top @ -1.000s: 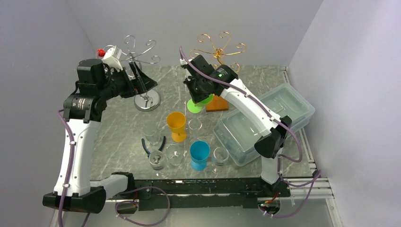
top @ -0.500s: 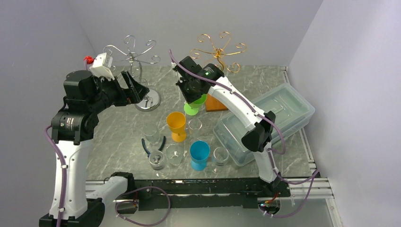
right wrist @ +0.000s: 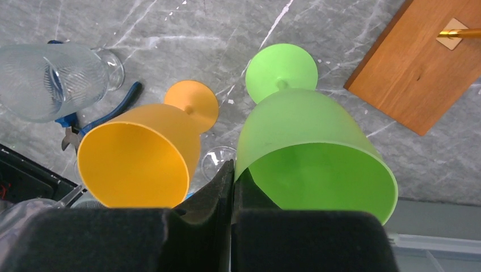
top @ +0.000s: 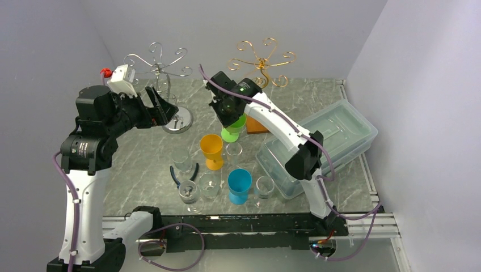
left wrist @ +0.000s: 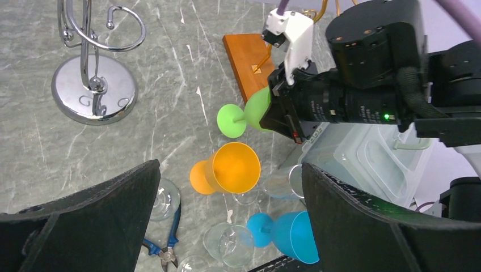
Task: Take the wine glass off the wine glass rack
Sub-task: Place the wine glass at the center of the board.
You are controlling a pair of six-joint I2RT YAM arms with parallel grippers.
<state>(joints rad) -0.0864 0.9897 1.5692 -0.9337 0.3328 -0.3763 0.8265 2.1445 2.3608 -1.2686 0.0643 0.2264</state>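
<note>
Just in front of the orange goblet [top: 211, 148], a blue goblet [top: 239, 185] and clear glasses are standing on the bench [top: 142, 153]. Just behind that goblet, I'm holding the green wine glass [right wrist: 306, 136] tilted, foot toward the bench, with the right claw [right wrist: 231, 170] clamping its rim wall so it can't slip. Farther behind, the gold rack [top: 262, 56] is standing bare, and I judge the glass free of it. Behind and left, my left claw [top: 160, 106] is hovering spread apart by the silver rack [top: 177, 120], out of the way.

Nothing you can read in any view, no lettering on the green wine glass [right wrist: 306, 130], the wooden rack base [right wrist: 420, 73], or the clear bin [top: 353, 137].
</note>
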